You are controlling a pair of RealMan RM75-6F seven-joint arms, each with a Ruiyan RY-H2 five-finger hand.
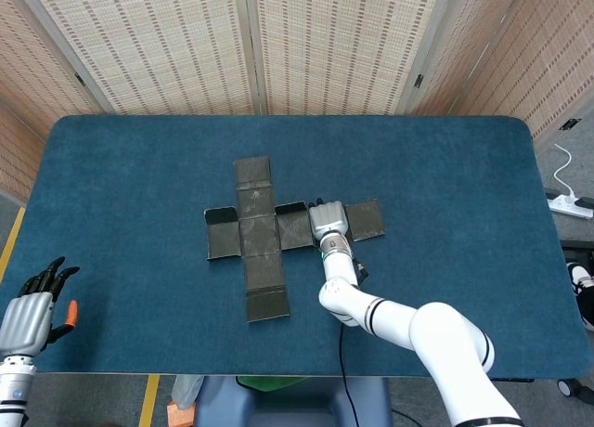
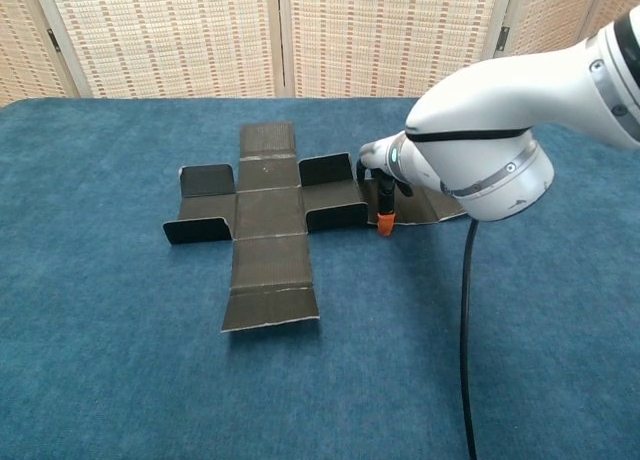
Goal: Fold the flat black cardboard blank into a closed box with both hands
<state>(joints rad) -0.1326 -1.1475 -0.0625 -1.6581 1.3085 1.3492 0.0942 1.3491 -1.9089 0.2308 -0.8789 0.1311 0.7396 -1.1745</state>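
Behind its own arm, right hand (image 1: 327, 221) grip on cardboard blank (image 1: 264, 232) unclear; left hand (image 1: 28, 314) spread.

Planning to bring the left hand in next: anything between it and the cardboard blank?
Nothing: in the head view only bare blue table lies between the left hand and the cardboard blank.

My right hand (image 1: 328, 221) is stretched far forward on its white seven-joint arm (image 1: 408, 323), wrist bent so the silver back of the hand faces up in the head view. From the chest view its black fingers (image 2: 383, 192) point downward, one tipped in orange; I cannot tell whether they are closed. My left hand (image 1: 28, 308) sits low at my side, dark fingers apart and holding nothing.
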